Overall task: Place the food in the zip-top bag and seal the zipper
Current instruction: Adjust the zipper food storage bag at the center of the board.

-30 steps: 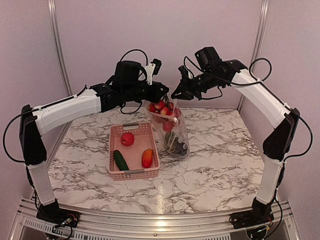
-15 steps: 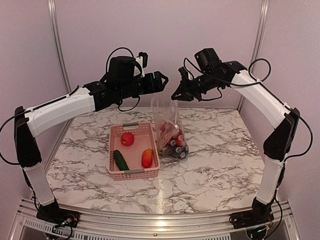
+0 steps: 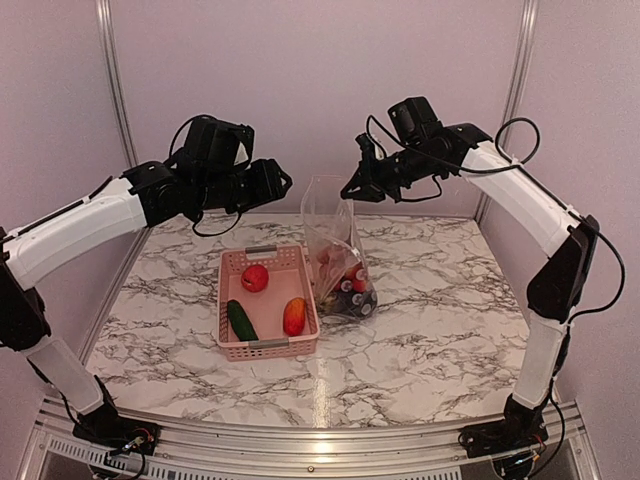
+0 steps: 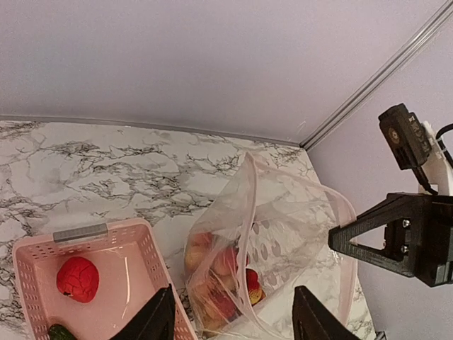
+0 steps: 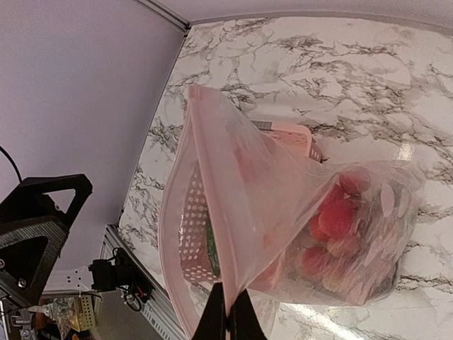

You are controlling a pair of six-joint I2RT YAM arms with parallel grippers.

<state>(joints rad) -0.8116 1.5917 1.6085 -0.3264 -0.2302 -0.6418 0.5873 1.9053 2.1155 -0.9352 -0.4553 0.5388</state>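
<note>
The clear zip-top bag hangs upright beside the basket, its bottom resting on the marble. Food fills its lower part: red, tan and dark pieces. My right gripper is shut on the bag's top edge, pinching the zipper between its fingertips. The bag's mouth gapes open. My left gripper is open and empty, up and to the left of the bag; its fingers frame the bag from above. A red tomato, a dark green cucumber and an orange-red fruit lie in the basket.
The pink latticed basket stands on the marble table just left of the bag, almost touching it. Pale walls and metal posts close in the back and sides. The right arm's gripper shows at the right edge of the left wrist view.
My left gripper opened, let go of the red fruit in the bag's mouth and drew back to the left. The food settled at the bag's bottom. The right gripper kept its hold.
</note>
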